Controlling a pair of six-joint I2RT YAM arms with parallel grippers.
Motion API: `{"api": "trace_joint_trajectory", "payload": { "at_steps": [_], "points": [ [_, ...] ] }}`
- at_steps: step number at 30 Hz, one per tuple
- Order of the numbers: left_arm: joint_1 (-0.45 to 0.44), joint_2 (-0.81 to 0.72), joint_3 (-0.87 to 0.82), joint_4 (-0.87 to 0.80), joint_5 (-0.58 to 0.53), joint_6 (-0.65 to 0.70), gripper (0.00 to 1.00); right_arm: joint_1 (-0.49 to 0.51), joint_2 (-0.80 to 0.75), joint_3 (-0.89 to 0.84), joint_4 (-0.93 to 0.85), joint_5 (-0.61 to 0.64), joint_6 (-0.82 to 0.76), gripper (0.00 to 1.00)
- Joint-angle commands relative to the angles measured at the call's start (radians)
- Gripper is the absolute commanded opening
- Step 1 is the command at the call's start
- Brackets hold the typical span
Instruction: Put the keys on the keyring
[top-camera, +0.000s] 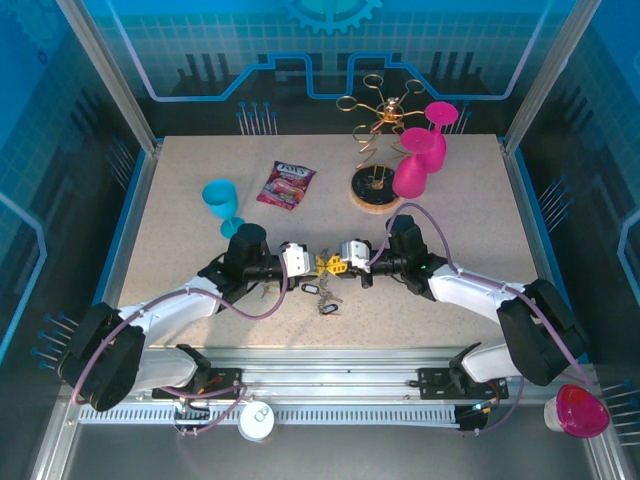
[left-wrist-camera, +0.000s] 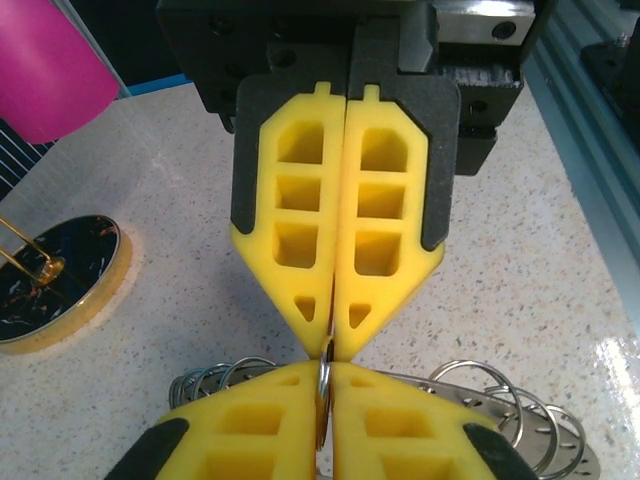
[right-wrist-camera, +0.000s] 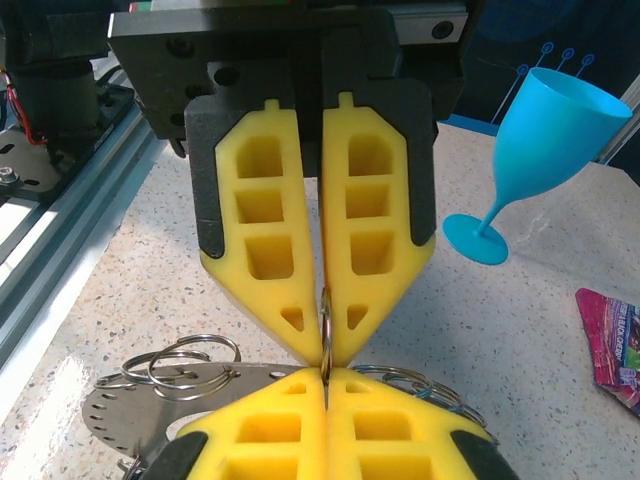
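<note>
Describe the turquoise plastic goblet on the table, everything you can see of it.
The turquoise plastic goblet has a tapered bowl, a slim stem and a round flat foot, all smooth and glossy. It stands upright on the speckled beige table, left of the red and purple candy packet and just beyond the left arm. Only the table appears to touch it.

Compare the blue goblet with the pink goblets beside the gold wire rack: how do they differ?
The blue goblet is turquoise; the pink goblets are magenta. The blue goblet stands at the table's left; the pink goblets cluster by the gold wire rack at the right. The blue goblet stands on its foot; one pink goblet has its foot uppermost. All are stemmed.
</note>
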Motion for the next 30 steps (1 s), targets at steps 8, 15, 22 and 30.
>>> {"api": "trace_joint_trajectory", "payload": {
  "at_steps": [8, 15, 22, 30],
  "points": [
    [-0.013, -0.034, 0.027, -0.059, -0.073, 0.033, 0.20, 0.025, -0.039, 0.082, -0.211, 0.034, -0.091, 0.00],
    [-0.014, -0.034, 0.050, -0.113, -0.074, 0.050, 0.14, 0.030, -0.036, 0.133, -0.318, 0.066, -0.130, 0.00],
    [-0.014, -0.008, 0.064, -0.119, -0.049, 0.050, 0.00, 0.056, -0.029, 0.156, -0.324, 0.060, -0.123, 0.00],
    [-0.013, -0.031, 0.019, -0.018, -0.037, 0.015, 0.00, -0.025, -0.092, -0.006, 0.012, 0.042, 0.043, 0.34]
  ]
}}
